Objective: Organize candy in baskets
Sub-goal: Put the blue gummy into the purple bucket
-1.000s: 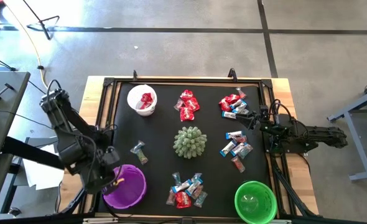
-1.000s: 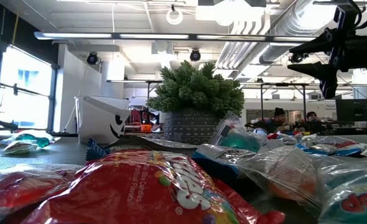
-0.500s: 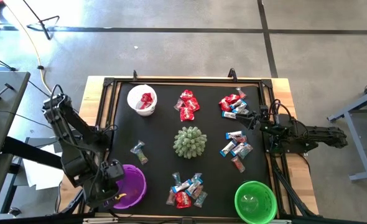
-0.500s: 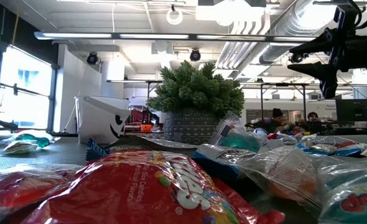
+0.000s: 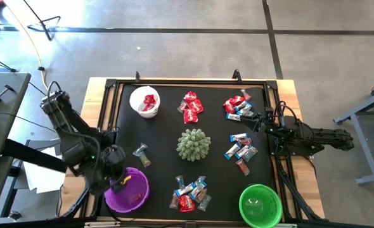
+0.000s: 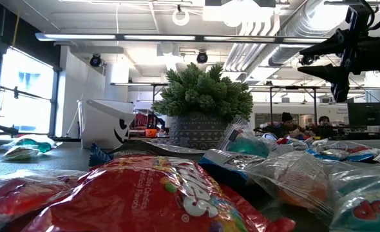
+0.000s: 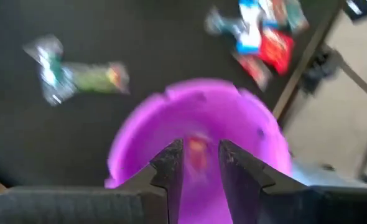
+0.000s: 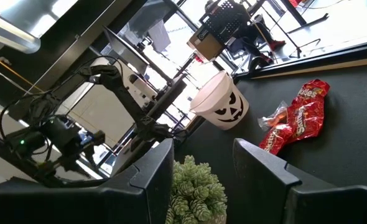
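Candy is scattered in small heaps across a black table mat (image 5: 161, 136), seen from above. At the left edge, the left gripper (image 5: 118, 184) hovers over the purple basket (image 5: 128, 190); its wrist camera shows the fingers (image 7: 168, 163) slightly parted with a small reddish sweet (image 7: 196, 148) in the basket below them. A lone greenish wrapped candy (image 5: 141, 154) lies just beside that basket. Farther back, the white basket (image 5: 144, 101) holds a red piece. At centre stands a spiky green potted plant (image 5: 193, 144), likely in the way of any reach across the mat. Red candies (image 5: 192, 106) lie beyond it, a mixed pile (image 5: 191, 193) nearer. At right, blue-and-silver sweets (image 5: 241, 149) lie near the waiting right gripper (image 5: 258, 121), its fingers spread. The green basket (image 5: 260, 205) sits at the near right. The wrappers look light, crinkly and slippery, probably best pinched across the middle.
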